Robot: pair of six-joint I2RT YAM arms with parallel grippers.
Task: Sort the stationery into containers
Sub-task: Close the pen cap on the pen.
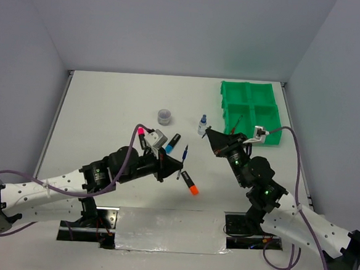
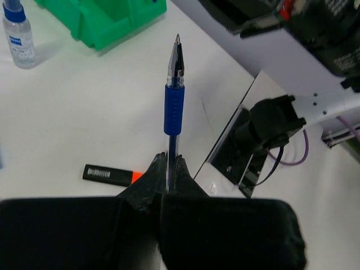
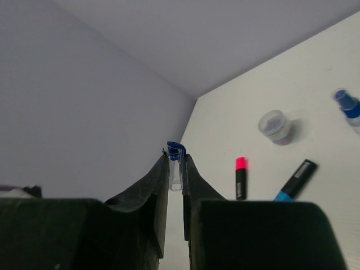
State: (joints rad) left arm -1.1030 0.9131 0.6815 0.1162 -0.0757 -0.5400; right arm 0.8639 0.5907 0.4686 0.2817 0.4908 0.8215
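Black fingers of the left gripper [image 2: 167, 166] are pressed together on one thin blue pen with a clear barrel and a blue rubber grip [image 2: 174, 107]. The pen is pinched low on the barrel, so its tip stands out well in front of the fingers. This hold is judged suitable for carrying it over to a compartment.

Going to the right, the following things are counted on the white table [image 1: 108, 105]:
- one stubby black highlighter with a pink end [image 1: 141, 132]
- one round greyish tub [image 1: 164, 116]
- one black highlighter with a blue end [image 1: 173, 142]
- one black highlighter with an orange end [image 1: 190, 185], which lies near the left gripper
- one small clear bottle with a blue cap [image 1: 202, 125]

Three highlighters, one tub and one bottle are therefore outside the tray, and they are judged as not yet sorted.

The right gripper [image 3: 175, 159] is closed on a small clear piece with a blue end [image 3: 175, 174]. It is perhaps the end of a second pen, but this cannot be told surely.

At the far right, one bright green plastic tray with four square compartments [image 1: 251, 95] is placed. One thin red pen [image 1: 236, 125] seems to lean in the near left compartment, so it is judged as already sorted.
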